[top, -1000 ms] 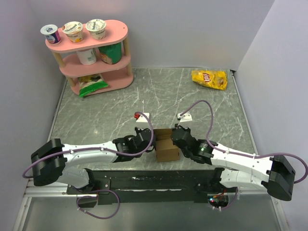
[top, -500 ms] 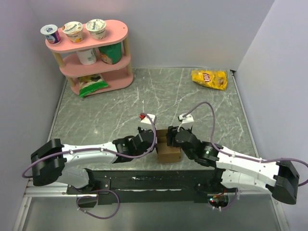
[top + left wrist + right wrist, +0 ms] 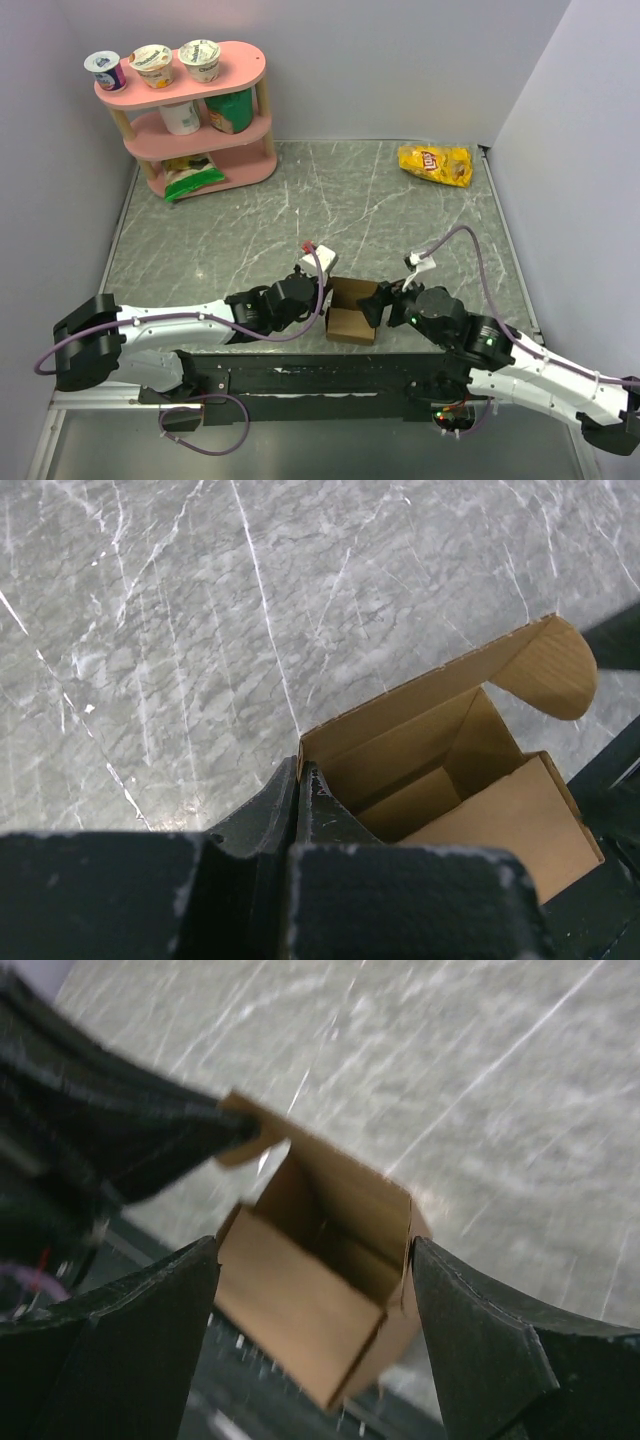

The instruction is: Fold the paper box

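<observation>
1. Far left. A pink shelf (image 3: 190, 120) with cups and packets stands at the far left corner of the table (image 3: 250, 210). It is well apart from the work area and plays no part in the step in hand.

2. Left gripper (image 3: 318, 297). The left arm lies low along the near edge and reaches right to the paper box (image 3: 350, 312). In the left wrist view the fingers (image 3: 262, 815) are pressed together with the left wall of the box pinched between them at its far corner. Judged purpose: this grip anchors the box so that it cannot slide or turn while the other arm works on it.

3. Paper box. It sits at the near middle of the table, between the two grippers and just beside the near edge. The walls are erected and the top is open, so the interior is visible. A rounded flap (image 3: 550, 670) stands up at the far right corner and is not tucked in. Judged status: the body is formed and closing remains.

4. Right gripper (image 3: 378, 300). It is at the right side of the box. In the right wrist view its fingers (image 3: 150, 1310) are wide apart and straddle the box with nothing clamped. That view is blurred, so contact with the right wall cannot be confirmed. Judged purpose: the spread leaves it free to take a new hold on the flap.

5. Far right. A yellow chip bag (image 3: 435, 163) lies at the far right corner, well apart from the box.
</observation>
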